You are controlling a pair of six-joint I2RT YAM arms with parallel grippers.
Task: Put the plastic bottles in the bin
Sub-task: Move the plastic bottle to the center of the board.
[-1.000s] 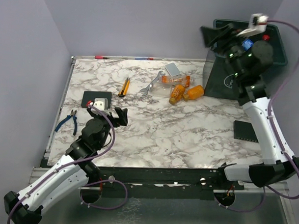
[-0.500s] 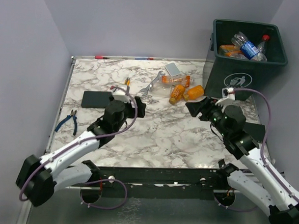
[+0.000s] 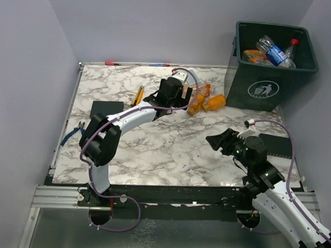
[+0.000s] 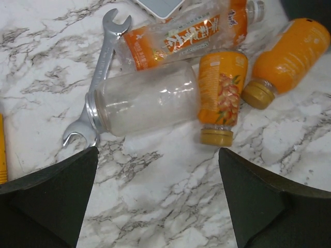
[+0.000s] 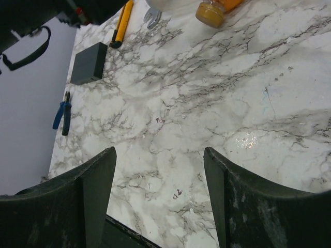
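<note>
My left jaws are spread wide above the table (image 4: 170,196), pinching nothing. Just ahead and centred between them, a clear bottle (image 4: 145,101) lies on its side, its mouth end resting over a silver wrench (image 4: 106,44). Beyond it lies a flattened bottle with an orange label (image 4: 186,36). Ahead of my right-hand finger lie a labelled orange bottle (image 4: 221,88) and a plain orange bottle (image 4: 292,49), caps toward me. My right jaws stand apart, with only bare marble between them. Ahead to their left are a yellow-handled tool (image 5: 121,23), a black block (image 5: 89,63) and blue pliers (image 5: 63,114). The bin (image 3: 264,90) stands well apart from both jaws, beyond and right of the left pair, holding several bottles (image 3: 271,51).
</note>
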